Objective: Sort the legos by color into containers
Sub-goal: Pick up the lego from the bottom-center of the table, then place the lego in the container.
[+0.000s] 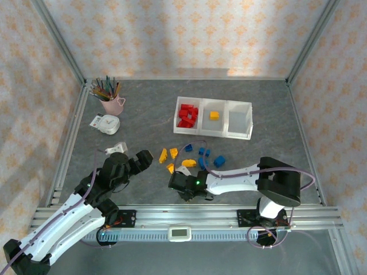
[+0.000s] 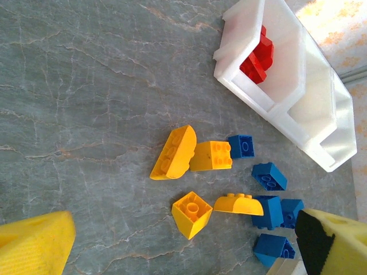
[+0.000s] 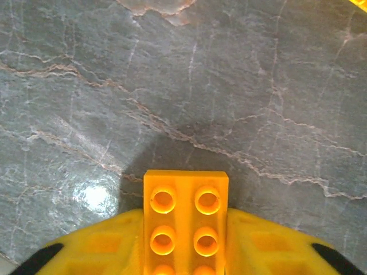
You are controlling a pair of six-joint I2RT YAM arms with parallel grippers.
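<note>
Top external view first: counting three joined white containers [image 1: 241, 136] toward the far edge of the tabletop [image 1: 143, 109], right of centre. Making out a heap of red legos [image 1: 187, 115] in the left bin, too piled up to count, and a lone yellow brick [image 1: 214, 115] in the middle bin. Spotting one pink mug [image 1: 113, 105] of pencils by the far-left corner.

Over to the left wrist view, tallying the loose ones mid-tabletop: four yellow legos [image 2: 174, 152] and five blue legos [image 2: 269, 176], bunched close, some touching.

Now the right end effector [image 3: 185, 229], near the front edge: closed in snug on a gripped yellow brick [image 3: 185, 195], fingers [image 3: 103, 246] hugging both long sides.

Left end effector [image 1: 137, 159]: spread fully wide, gripping nothing, hanging over the front-left of the tabletop.
</note>
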